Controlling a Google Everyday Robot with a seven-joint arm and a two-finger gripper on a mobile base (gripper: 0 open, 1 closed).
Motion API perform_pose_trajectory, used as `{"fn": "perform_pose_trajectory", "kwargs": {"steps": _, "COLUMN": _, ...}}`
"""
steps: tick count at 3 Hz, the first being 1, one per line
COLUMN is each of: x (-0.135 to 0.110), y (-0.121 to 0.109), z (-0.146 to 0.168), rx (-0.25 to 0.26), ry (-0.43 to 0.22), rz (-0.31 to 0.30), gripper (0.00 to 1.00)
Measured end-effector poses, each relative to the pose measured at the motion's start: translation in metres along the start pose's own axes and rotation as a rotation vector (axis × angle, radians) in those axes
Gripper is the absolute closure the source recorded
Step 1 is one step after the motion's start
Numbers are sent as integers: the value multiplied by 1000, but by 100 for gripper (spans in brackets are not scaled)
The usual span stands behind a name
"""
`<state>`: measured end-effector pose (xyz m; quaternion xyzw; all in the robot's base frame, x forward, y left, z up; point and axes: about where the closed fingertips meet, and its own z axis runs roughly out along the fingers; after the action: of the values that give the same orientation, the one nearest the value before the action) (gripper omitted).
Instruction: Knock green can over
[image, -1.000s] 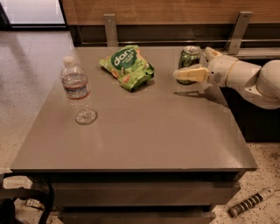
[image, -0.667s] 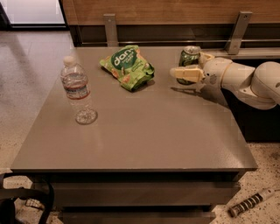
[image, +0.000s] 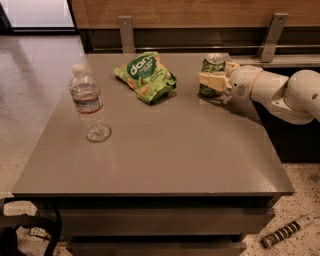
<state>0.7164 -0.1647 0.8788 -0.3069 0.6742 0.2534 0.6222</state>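
Note:
The green can (image: 212, 65) stands upright at the far right of the grey table (image: 165, 150). It is green with a silver top rim. My gripper (image: 214, 76) reaches in from the right on a white arm (image: 280, 90). It is closing. Its near finger (image: 212, 82) lies across the front of the can's lower half, and the far finger (image: 231, 66) shows just behind the can on the right. The can's lower body is partly hidden by the near finger.
A flat green snack bag (image: 146, 76) lies left of the can. A clear water bottle (image: 88, 102) stands upright at the table's left. A wooden wall with metal brackets (image: 270, 35) runs behind the table. A small ribbed object (image: 285, 234) lies on the floor.
My gripper has moved slightly left and farther back, closing in on the can. The can still stands upright but has shifted slightly left.

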Motion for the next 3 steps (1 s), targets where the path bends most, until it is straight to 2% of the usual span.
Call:
{"fn": "perform_pose_trajectory", "kwargs": {"steps": 1, "x": 0, "y": 2, "z": 2, "rx": -4, "ry": 0, "rz": 0, "gripper": 97}}
{"fn": "perform_pose_trajectory", "kwargs": {"steps": 2, "x": 0, "y": 3, "z": 3, "rx": -6, "ry": -1, "rz": 0, "gripper": 100}}
{"fn": "perform_pose_trajectory", "kwargs": {"steps": 3, "x": -8, "y": 0, "z": 1, "rx": -8, "ry": 32, "rz": -17, "gripper": 100}}
